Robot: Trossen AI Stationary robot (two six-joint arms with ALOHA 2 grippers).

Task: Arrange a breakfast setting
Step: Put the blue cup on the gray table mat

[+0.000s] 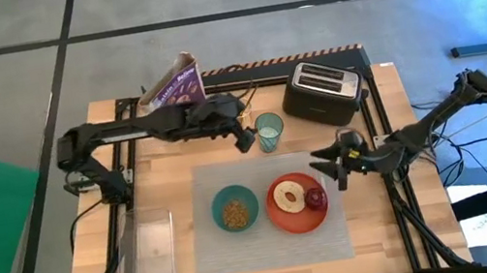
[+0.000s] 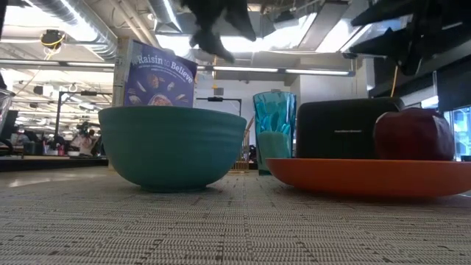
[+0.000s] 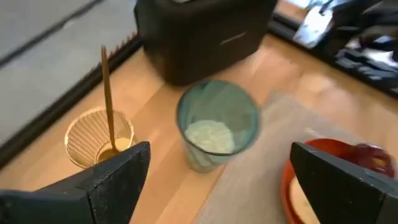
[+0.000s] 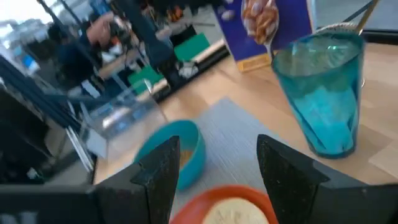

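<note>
Woven grey placemat [image 1: 272,225] on the bench already carries the teal bowl [image 1: 234,207] and the orange-red plate [image 1: 296,205] with bagel [image 1: 287,195] and fruit [image 1: 316,198]; the cup [image 1: 269,132] stands just off the mat and the gold spoon [image 3: 107,99] waits in a small holder [image 3: 99,137], so both seem left to place, with the left pincer [image 3: 217,180] gaping wide near the cup and the right pincer [image 4: 211,165] parted, empty, beside the plate.

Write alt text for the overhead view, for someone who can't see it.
A grey placemat on a wooden table holds a teal bowl and an orange-red plate carrying a bagel and a dark-red fruit. The open right gripper hovers beside the plate; the open left gripper is by the teal cup, near a black toaster.
</note>
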